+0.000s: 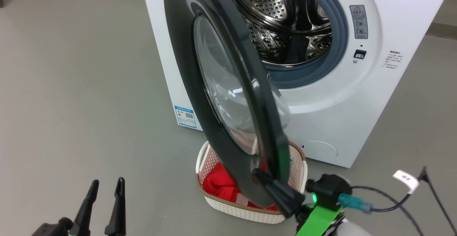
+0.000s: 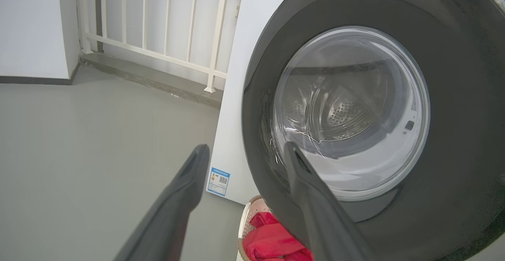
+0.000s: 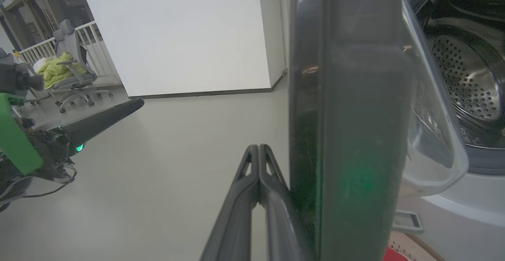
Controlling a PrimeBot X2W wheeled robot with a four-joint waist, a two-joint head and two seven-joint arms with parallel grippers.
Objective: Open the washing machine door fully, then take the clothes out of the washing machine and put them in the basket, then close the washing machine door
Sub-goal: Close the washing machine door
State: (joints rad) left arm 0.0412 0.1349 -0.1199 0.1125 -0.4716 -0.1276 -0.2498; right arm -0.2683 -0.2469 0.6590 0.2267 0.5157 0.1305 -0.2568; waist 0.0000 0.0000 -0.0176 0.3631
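Dark fingers of the left gripper (image 1: 108, 183) stand spread and empty at lower left. The glossy black washing machine door (image 1: 182, 50) hangs half open, hiding part of the basket (image 1: 228, 209) of red clothes (image 1: 221, 184). The right gripper (image 1: 259, 175), fingers pressed together, touches the door's lower rim before the white washing machine (image 1: 357, 114).

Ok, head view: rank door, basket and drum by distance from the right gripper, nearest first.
1. washing machine door: its lower rim sits right at the tips of the shut right gripper.
2. basket: just beyond, low, under the door's lower edge.
3. drum: farthest, up inside the washing machine.
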